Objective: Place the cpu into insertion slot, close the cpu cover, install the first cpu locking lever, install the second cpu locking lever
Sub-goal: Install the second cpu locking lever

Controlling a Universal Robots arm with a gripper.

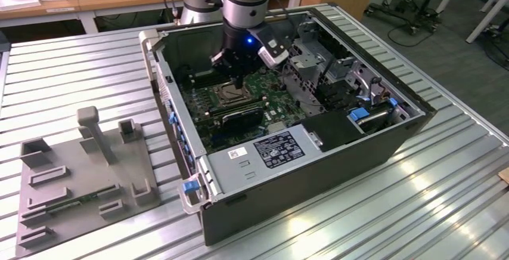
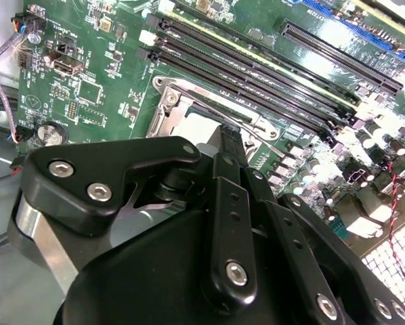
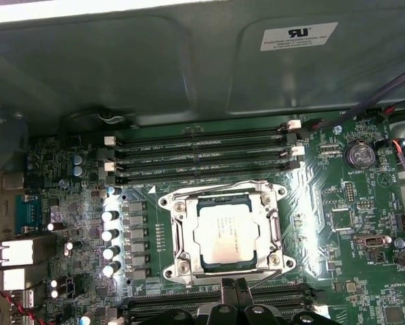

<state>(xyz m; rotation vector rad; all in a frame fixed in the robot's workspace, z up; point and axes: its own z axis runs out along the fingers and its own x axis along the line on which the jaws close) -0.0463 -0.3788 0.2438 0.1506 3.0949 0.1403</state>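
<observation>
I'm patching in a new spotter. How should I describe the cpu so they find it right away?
Start at the open computer case on the metal table, then the green motherboard inside it. Between two banks of long black memory slots sits a square silver-framed socket; the cpu is the pale silvery-grey square in its middle, the only plain flat metal plate there.

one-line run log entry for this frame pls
stage: cpu seated in insertion slot | cpu cover down | gripper at socket edge over motherboard | fingers: closed
</observation>
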